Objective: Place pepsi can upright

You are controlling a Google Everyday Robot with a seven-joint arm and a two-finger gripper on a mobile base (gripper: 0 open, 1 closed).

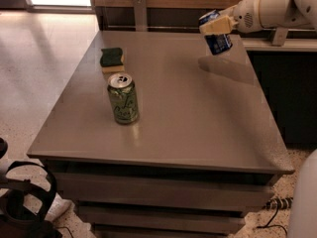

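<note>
The pepsi can (216, 37), dark blue with a silver top, hangs in the air above the far right part of the grey table (198, 128). It is close to upright, tilted a little, and casts a shadow on the table below it. My gripper (217, 26) comes in from the upper right on a white arm and is shut on the pepsi can near its top.
A green can (123, 98) stands upright on the left middle of the table. A green and yellow sponge (112, 59) lies behind it near the far left edge. A wooden wall and a ledge run behind the table. A black frame stands on the floor at lower left.
</note>
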